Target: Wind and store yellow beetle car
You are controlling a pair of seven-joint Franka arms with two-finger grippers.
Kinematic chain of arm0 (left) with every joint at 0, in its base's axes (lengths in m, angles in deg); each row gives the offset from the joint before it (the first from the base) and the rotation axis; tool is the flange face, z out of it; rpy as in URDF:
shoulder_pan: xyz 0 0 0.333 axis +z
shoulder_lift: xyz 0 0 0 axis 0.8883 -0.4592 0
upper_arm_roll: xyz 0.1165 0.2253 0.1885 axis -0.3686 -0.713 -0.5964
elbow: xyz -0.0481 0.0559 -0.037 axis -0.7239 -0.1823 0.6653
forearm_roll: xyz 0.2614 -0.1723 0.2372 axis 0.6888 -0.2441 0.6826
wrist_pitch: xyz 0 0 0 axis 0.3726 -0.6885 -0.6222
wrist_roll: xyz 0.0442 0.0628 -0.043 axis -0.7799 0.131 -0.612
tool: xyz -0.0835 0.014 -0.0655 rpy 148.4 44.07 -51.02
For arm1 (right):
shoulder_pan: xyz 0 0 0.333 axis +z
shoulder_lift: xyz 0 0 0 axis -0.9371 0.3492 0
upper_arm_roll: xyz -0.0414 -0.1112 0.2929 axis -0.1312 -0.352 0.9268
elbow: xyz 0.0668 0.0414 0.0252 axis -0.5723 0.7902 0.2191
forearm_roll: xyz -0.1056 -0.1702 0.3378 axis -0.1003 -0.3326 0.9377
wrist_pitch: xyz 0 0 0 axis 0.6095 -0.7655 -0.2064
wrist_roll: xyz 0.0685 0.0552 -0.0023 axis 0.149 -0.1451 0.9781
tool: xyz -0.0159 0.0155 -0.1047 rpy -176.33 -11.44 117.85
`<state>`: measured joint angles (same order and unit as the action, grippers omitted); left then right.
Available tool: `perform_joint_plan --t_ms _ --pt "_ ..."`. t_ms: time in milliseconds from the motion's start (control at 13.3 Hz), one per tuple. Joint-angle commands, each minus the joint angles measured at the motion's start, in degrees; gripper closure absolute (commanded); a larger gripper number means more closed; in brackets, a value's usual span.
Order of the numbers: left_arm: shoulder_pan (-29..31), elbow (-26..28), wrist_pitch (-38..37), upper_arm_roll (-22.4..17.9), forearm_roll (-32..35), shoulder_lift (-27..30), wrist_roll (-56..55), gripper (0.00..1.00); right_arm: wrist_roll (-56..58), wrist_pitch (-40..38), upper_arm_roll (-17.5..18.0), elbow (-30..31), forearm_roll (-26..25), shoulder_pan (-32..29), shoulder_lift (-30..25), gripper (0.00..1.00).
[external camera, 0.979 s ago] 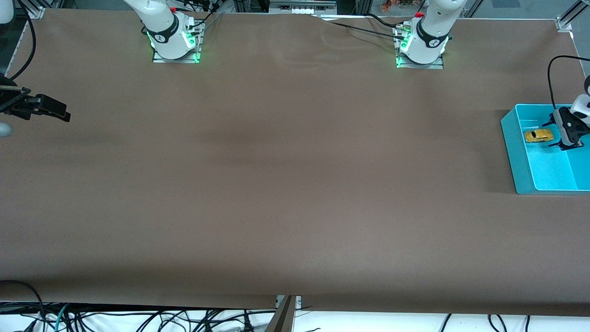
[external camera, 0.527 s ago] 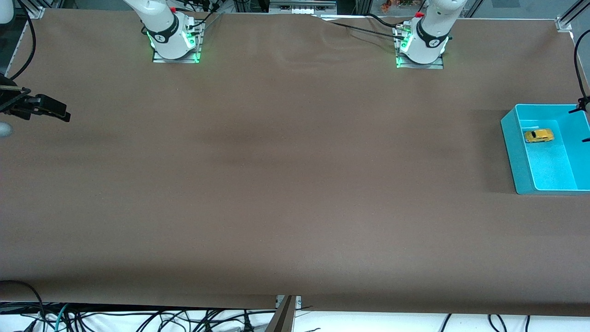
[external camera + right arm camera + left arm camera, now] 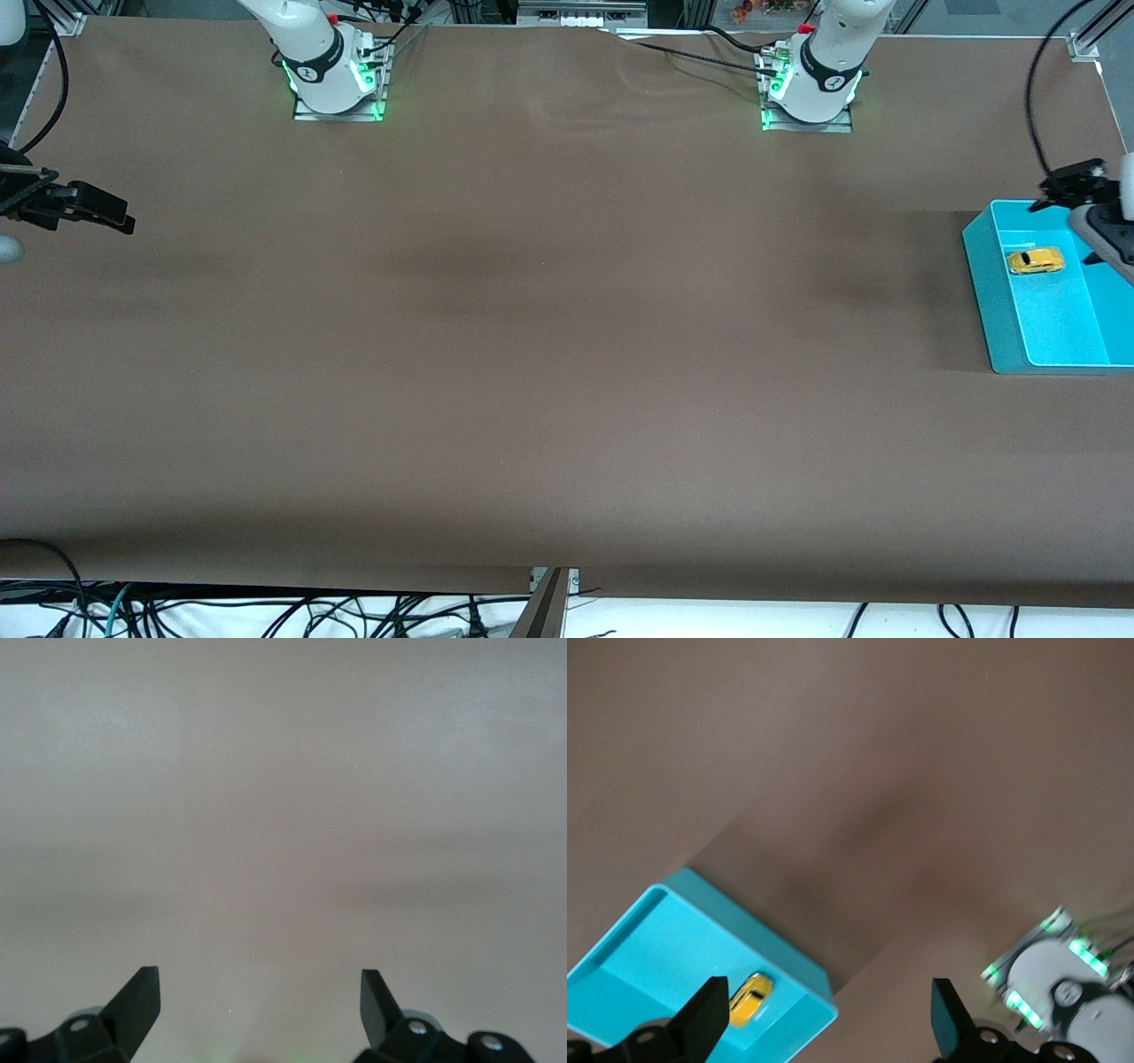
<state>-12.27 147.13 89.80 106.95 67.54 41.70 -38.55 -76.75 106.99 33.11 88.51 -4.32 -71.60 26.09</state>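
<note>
Yellow against turquoise, the car [image 3: 1035, 260] lies inside the bin [image 3: 990, 292], on its floor close to the wall on the side toward the robots' bases, nothing touching it. The bin stands on the brown table [image 3: 549, 337] at the left arm's end. The left wrist view shows the car [image 3: 750, 998] in the bin [image 3: 784, 955] too, near one corner.

The left gripper [image 3: 1083, 217] hangs in the air over the bin's edge that faces the bases, above the car and clear of it, its jaws spread wide with nothing between them; in its own wrist view the left gripper [image 3: 831, 1020] has both fingers [image 3: 709, 1020] far apart.

The right gripper [image 3: 93, 209] waits well away from the bin, at the right arm's end of the table, jaws also wide and empty, seen as the right gripper [image 3: 260, 1005] over bare brown surface
</note>
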Motion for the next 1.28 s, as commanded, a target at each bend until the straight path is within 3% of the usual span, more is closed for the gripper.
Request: perform_joint_plan --t_ms 0,151,226,377,452,527,678,904,1205 --pt "-8.4 -0.2 -1.3 -3.7 -1.5 3.3 -9.3 0.0 -0.7 -0.5 0.1 -1.4 -0.5 0.0 0.5 0.0" --pt "-15.6 -0.1 -0.4 -9.9 -2.2 3.2 -13.0 0.0 -0.7 -0.4 0.1 -1.4 -0.5 0.0 0.5 0.0" --pt "-22.6 0.0 0.0 -15.9 -2.2 3.3 -15.1 0.0 -0.7 -0.4 0.2 -1.4 -0.5 0.0 0.5 0.0" --pt "-38.6 2.8 2.7 -32.8 -4.5 6.7 -20.5 0.0 -0.7 -0.3 0.1 -2.1 -0.6 0.0 1.2 0.0" --pt "-43.5 5.4 5.7 -39.1 -7.3 8.2 -22.5 0.0 -0.6 -0.3 0.1 -2.7 -0.5 -0.1 1.6 0.0" --pt "-45.4 7.1 7.6 -42.1 -8.9 9.6 -23.5 0.0 -0.6 -0.3 0.1 -3.0 -0.6 -0.1 1.7 0.0" --pt "-46.1 10.0 10.7 -43.2 -9.0 11.9 -24.8 0.0 -0.7 -0.4 0.1 -3.0 -0.6 0.1 1.6 0.0" --pt "-49.0 11.7 11.2 -44.2 -9.0 13.8 -37.4 0.0 -0.3 -0.3 0.3 -3.1 -0.8 0.1 1.6 0.0" --pt "-48.4 11.9 11.4 -44.2 -10.1 13.7 -37.3 0.0 -0.3 -0.4 0.2 -3.1 -0.7 0.2 1.5 0.0"
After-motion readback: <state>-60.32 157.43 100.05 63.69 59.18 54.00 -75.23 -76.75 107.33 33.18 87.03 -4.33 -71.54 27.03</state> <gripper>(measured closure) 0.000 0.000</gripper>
